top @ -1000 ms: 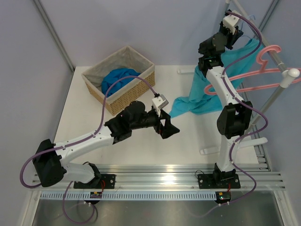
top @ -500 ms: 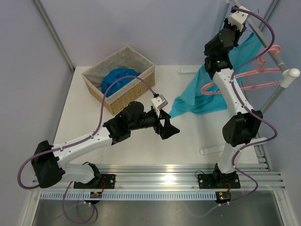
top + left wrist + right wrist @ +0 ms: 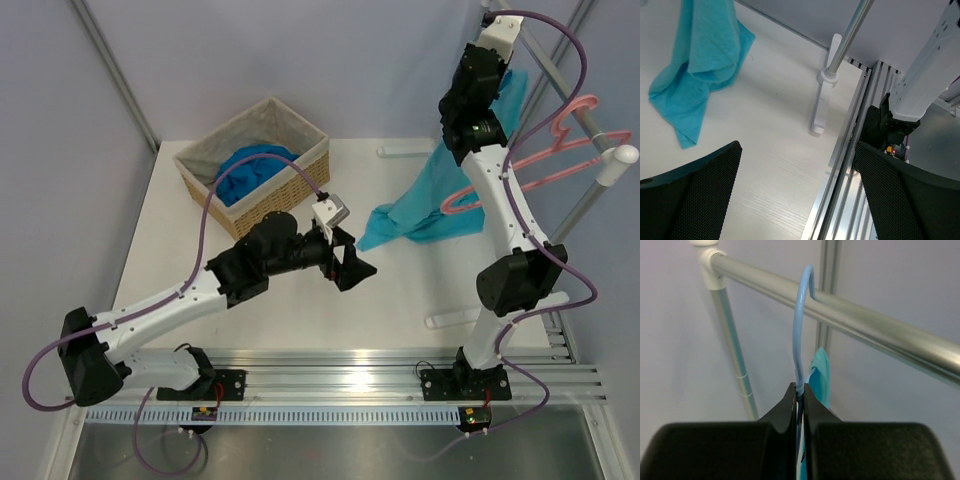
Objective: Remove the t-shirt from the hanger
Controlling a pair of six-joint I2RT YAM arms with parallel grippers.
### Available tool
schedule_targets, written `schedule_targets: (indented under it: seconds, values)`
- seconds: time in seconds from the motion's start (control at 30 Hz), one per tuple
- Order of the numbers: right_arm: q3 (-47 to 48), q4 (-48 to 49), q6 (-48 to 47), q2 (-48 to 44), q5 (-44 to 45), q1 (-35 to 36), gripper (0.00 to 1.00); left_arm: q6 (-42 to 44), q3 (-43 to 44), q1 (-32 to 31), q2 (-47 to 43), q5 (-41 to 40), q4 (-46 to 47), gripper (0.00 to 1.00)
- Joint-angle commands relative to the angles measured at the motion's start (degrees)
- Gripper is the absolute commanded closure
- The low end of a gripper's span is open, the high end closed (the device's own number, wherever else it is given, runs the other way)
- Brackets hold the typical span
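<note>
Right gripper (image 3: 799, 390): jaws pinched tight on the thin light-blue wire hanger (image 3: 799, 325), at the neck just below the hook, centre of the right wrist view. Hook sits over the silver metal rail (image 3: 865, 320), which runs from upper left to the right edge. A sliver of the light teal fabric t-shirt (image 3: 819, 375) shows just behind the fingers, right of the wire.

Top view: the shirt hangs from the upper right down to the white table (image 3: 400, 290), with its lower part bunched on the surface at centre right. A pink plastic hanger (image 3: 540, 165) is on the same rail at the right edge, just beside the right arm.

Left gripper (image 3: 350, 268): jaws wide apart, nothing in them, centre of frame, near the shirt's lowest corner but not touching. The left wrist view has that hem in its upper left.

My read: right holds the hanger, left strips the shirt.
- Hold the neck grip firm or the wire swivels.
- If unhooking, lift the hook clear of the rail before moving sideways.
- Steer clear of the pink hanger.
- Left should take a deep bite of the bunched fabric, not a hem edge.
- Pull down and sideways, one shoulder at a time. Straight down likely snags the collar.
- Thin wire probably flexes, so pull gently.
</note>
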Motion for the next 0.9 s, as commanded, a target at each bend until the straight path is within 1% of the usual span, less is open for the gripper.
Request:
schedule_targets:
  seconds: [0.0, 0.07, 0.13, 0.17, 0.37, 0.4, 0.6, 0.7, 0.77, 0.8, 0.83, 0.87]
  values:
    - [1.29, -8.76, 5.06, -5.87, -10.08, -0.19, 1.00, 2.04, 4.58, -0.26, -4.40, -5.27, -2.49, 0.01]
    - [1.46, -11.31, 6.12, -7.54, -13.09, -0.19, 1.00, 1.87, 4.76, -0.26, -7.04, -7.48, -3.28, 0.01]
    - [2.69, -15.70, 8.22, -8.59, -17.39, -0.19, 1.00, 1.00, 5.02, -0.17, -8.80, -12.30, -4.16, 0.01]
    - [3.04, -16.94, 8.67, -8.95, -21.06, -0.10, 1.00, -0.14, 5.54, -0.17, -10.20, -13.98, -5.73, 0.01]
    - [2.43, -22.13, 10.52, -12.81, -37.15, -0.19, 1.00, -0.41, 6.34, -0.08, -16.26, -14.87, -10.40, 0.01]
    - [1.56, -22.92, 11.04, -13.51, -38.49, -0.19, 1.00, -0.33, 5.90, -0.08, -17.06, -16.61, -10.66, 0.01]
    - [-1.26, -25.91, 11.83, -18.69, -41.66, -0.19, 1.00, -0.06, 6.34, -0.08, -20.49, -17.16, -14.35, 0.01]
    - [-2.40, -27.66, 13.76, -20.98, -45.78, -0.10, 1.00, 1.16, 7.30, -0.08, -21.20, -16.72, -16.72, 0.01]
    - [-3.46, -29.34, 14.64, -23.00, -50.61, -0.19, 1.00, 2.04, 8.70, 0.00, -21.11, -15.58, -19.44, 0.01]
    - [-3.81, -29.95, 14.73, -23.79, -53.94, -0.19, 1.00, 3.61, 10.36, -0.08, -21.20, -15.31, -20.59, 0.01]
    - [-5.03, -30.57, 15.08, -24.67, -59.45, -0.10, 1.00, 4.15, 11.34, -0.08, -21.37, -12.79, -21.73, 0.01]
    - [-5.83, -30.66, 15.52, -26.68, -62.38, -0.19, 1.00, 4.42, 12.22, -0.08, -21.63, -11.98, -24.09, 0.01]
